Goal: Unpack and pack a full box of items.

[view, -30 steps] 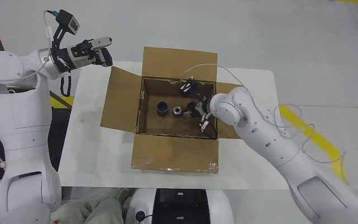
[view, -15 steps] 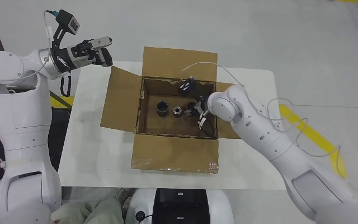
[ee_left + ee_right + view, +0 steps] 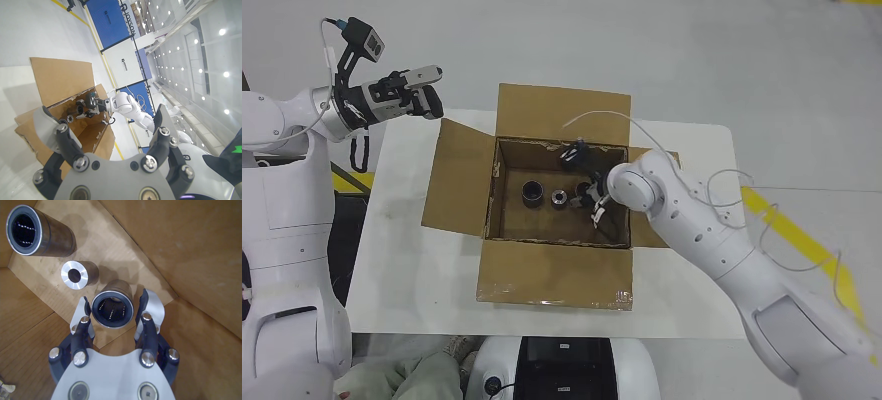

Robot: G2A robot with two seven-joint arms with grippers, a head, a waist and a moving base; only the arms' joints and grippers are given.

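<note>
Right wrist view: with right gripper (image 3: 115, 300) released astride the nearest cylinder (image 3: 112, 313) in the box (image 3: 189, 256), centre, clench evenly, lift straight, clear of the smaller cylinder (image 3: 79, 275).

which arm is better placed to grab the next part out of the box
Right. The right gripper is down in the box, open fingers either side of a bearing. The left gripper hangs open outside the box.

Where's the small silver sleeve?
Right wrist view: standing on the box floor, between the large dark bearing and the nearer bearing straddled by the right claw.
</note>
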